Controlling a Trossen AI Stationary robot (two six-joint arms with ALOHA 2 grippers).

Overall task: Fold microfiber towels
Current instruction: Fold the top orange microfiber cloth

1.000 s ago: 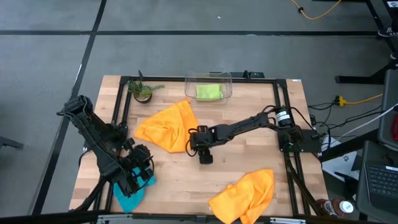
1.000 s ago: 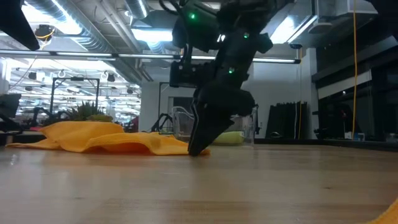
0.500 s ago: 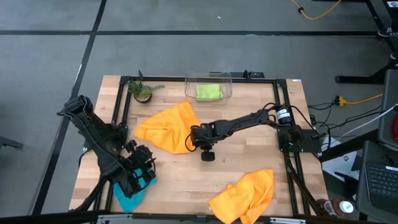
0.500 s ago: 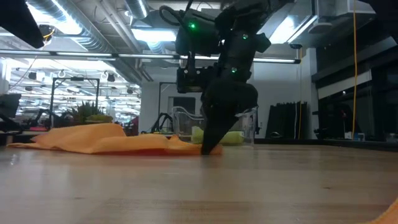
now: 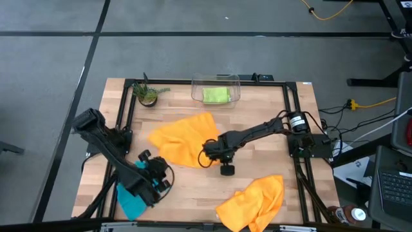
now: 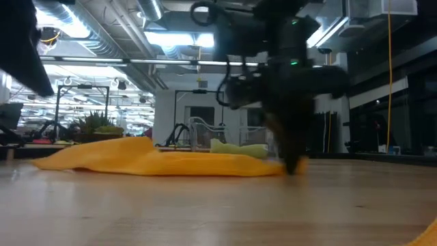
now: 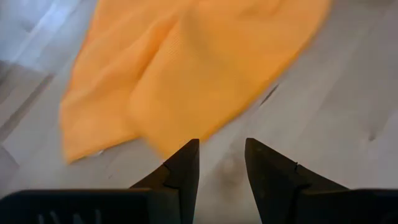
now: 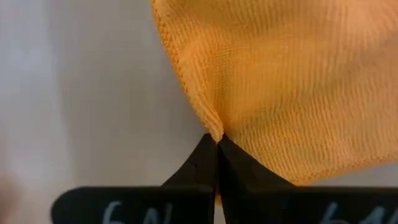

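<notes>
An orange microfiber towel [image 5: 182, 143] lies spread on the middle of the table. My right gripper [image 5: 210, 156] is shut on its near right corner; the low view shows its fingertips [image 6: 292, 164] down at the tabletop. My left gripper [image 7: 222, 163] hovers open over bare wood just near-left of that towel, touching nothing. A teal towel [image 5: 132, 203] lies crumpled at the near left, partly under the left arm. A second orange towel [image 5: 253, 200] lies bunched at the near right. A lime green towel [image 5: 216, 95] sits in the clear bin. My right gripper pinches the orange towel's hemmed edge [image 8: 210, 126] at its near right corner between its two fingertips. The fingers come from above, pointing down at the table. The cloth puckers at the pinch, and the rest of the towel [image 6: 157, 162] lies low on the table.
The clear plastic bin [image 5: 215, 84] stands at the far edge, with a small potted plant [image 5: 147, 95] at the far left. A black frame rail [image 5: 291, 113] runs around the tabletop. Bare wood lies between the two orange towels.
My right gripper has shut on the orange towel's corner and gone toward the table's right and near edges, dragging it; the towel has slid and spread flatter. My left gripper has come down and moved slightly toward the table's right.
</notes>
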